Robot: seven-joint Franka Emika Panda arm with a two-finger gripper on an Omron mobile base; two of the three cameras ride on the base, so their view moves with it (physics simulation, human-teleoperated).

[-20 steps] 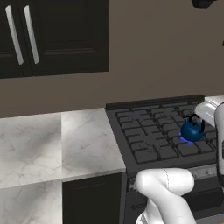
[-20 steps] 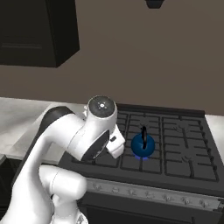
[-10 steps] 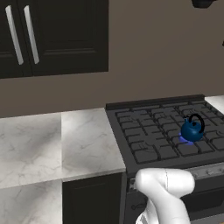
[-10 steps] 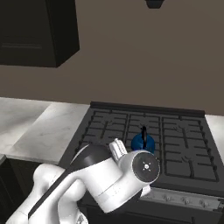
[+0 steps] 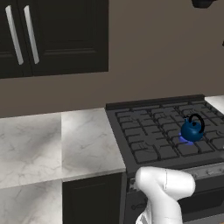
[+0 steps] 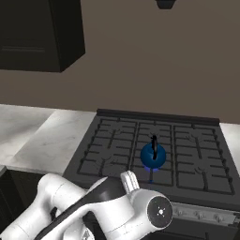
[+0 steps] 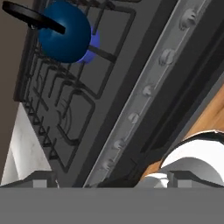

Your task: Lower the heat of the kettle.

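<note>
A dark-cabinet kitchen with a marble tabletop (image 5: 65, 144) running up to a black gas stove (image 6: 117, 154) against a brown wall. Nearest the base, the white arm (image 6: 108, 211) has folded down low in front of the stove over the last second; a second ago its elbow stood high over the grates. That swing has brought the claw (image 7: 105, 178) to point along the stove's front edge, its fingertips (image 7: 41, 179) spread wide with nothing between them. Just ahead of them runs the row of knobs (image 7: 148, 89) on the grey control strip, now close at hand. Farther back, the kettle (image 6: 153, 154) sits upright on a front-centre grate section, unmoved, a blue flame glow beneath it. The drop looks like the approach to the knobs; which knob serves that burner I cannot tell.
</note>
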